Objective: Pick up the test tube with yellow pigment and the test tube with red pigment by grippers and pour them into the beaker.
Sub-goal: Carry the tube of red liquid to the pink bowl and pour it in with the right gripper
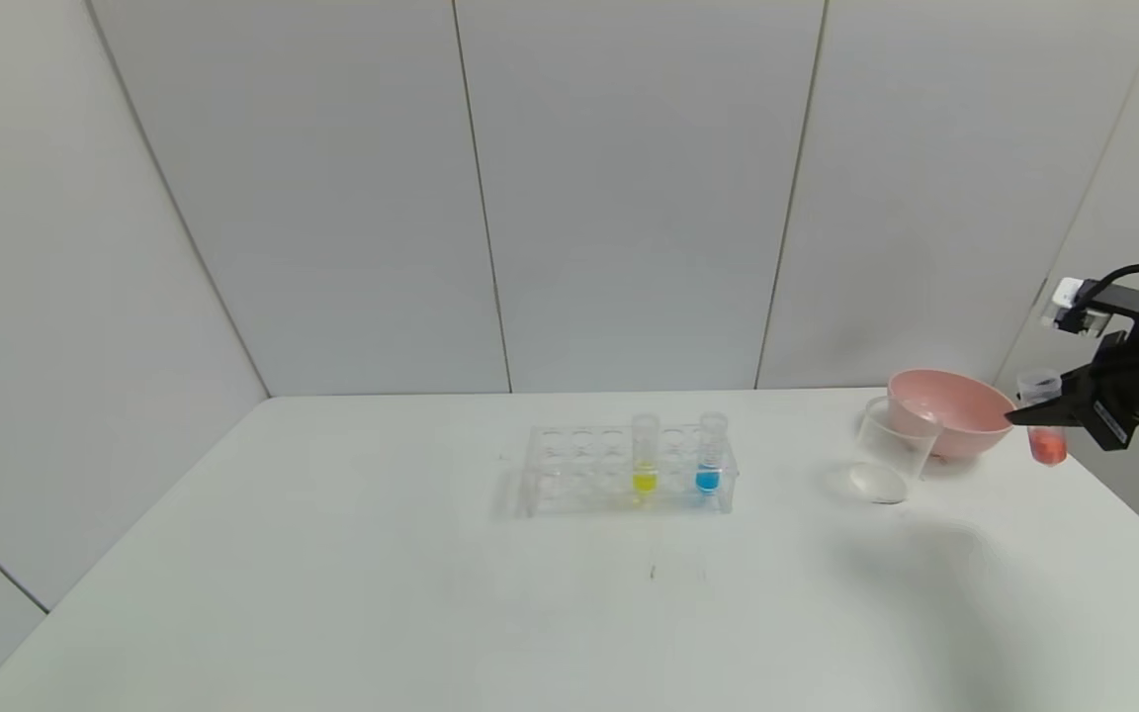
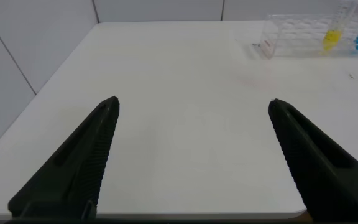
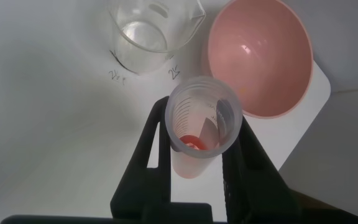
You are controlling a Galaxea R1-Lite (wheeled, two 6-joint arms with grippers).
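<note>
My right gripper point(image 1: 1036, 415) is shut on the test tube with red pigment point(image 1: 1046, 430) and holds it upright in the air, right of the pink bowl. In the right wrist view the tube point(image 3: 201, 127) sits between the black fingers point(image 3: 151, 146), mouth towards the camera, red liquid at its bottom. The clear beaker point(image 1: 894, 457) stands on the table left of the bowl and shows empty in the right wrist view point(image 3: 151, 34). The test tube with yellow pigment point(image 1: 645, 460) stands in the clear rack point(image 1: 569, 470). My left gripper point(image 2: 194, 106) is open and empty over the table's near left part.
A pink bowl point(image 1: 950, 410) stands at the back right, close beside the beaker. A tube with blue liquid point(image 1: 709, 460) stands in the rack right of the yellow one. The table's right edge point(image 1: 1123, 494) runs close under my right gripper.
</note>
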